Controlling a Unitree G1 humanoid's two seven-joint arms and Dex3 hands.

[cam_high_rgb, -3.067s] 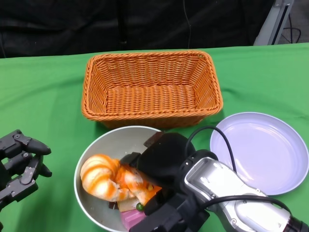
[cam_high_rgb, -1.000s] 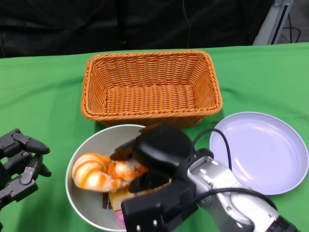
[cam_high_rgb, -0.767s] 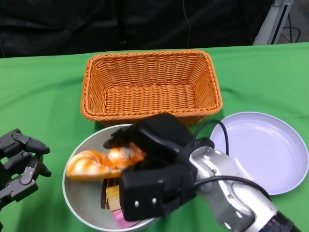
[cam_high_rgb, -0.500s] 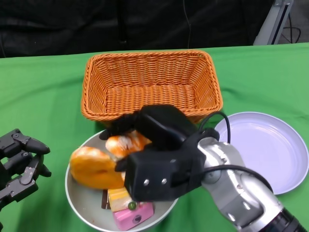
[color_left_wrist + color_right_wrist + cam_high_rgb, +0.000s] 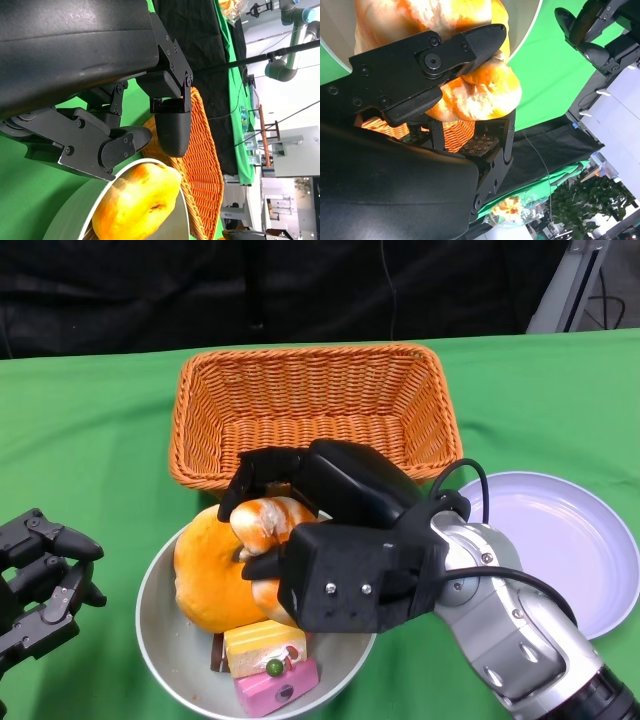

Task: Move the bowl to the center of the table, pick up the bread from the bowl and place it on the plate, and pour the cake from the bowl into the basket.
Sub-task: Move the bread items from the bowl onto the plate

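Right hand (image 5: 300, 530), fingers clamped on the bread (image 5: 225, 565) above the bowl (image 5: 165, 640); lifting clear before crossing to the plate (image 5: 580, 550) seems wise.

A table (image 5: 90, 430) covered in green cloth carries three things. An orange wicker basket (image 5: 312, 416) sits at the far centre. A grey bowl (image 5: 170, 640) sits at the near edge, just in front of the basket, possibly touching its near wall. A pale lilac plate (image 5: 565, 540) lies to the right, near the basket's right corner.
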